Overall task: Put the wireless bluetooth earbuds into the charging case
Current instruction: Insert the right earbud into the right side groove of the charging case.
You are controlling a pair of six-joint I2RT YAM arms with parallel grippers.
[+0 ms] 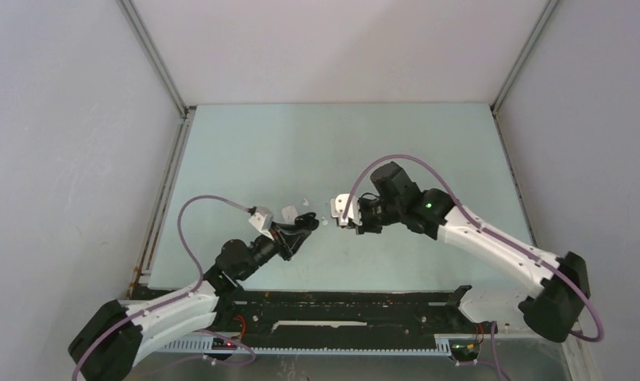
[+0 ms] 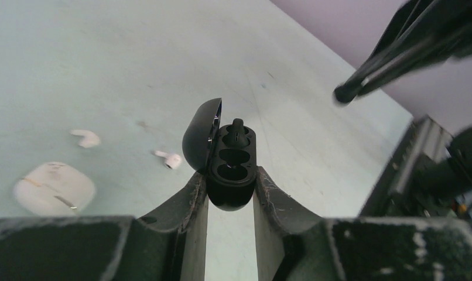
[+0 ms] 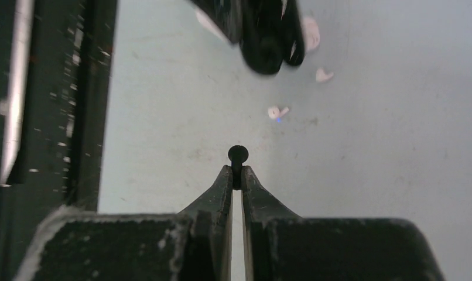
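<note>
Fingers of our right gripper (image 3: 238,173) are pressed nearly together, pinching the thin stem of a black earbud (image 3: 238,154). Its round head sticks out just past the fingertips, clear of the table (image 3: 386,175).

Our left gripper (image 2: 230,187) is clamped on the lower body of a black case (image 2: 233,157), one finger against each side. The case stands with its lid (image 2: 198,137) swung open to the left. A second black earbud (image 2: 238,125) sits in the far socket; the near socket shows as a bare hollow.

From the left wrist view, the right fingertips with their bud hang to the right of the case and beyond it, apart from it and not over the sockets. From the right wrist view, the case lies ahead of the pinched bud with a gap of bare table between them.

On the table to the left of the black case lie two white earbuds (image 2: 169,158) (image 2: 86,138), apart from each other, and a closed white case (image 2: 54,187) nearer to us on the left.
</note>
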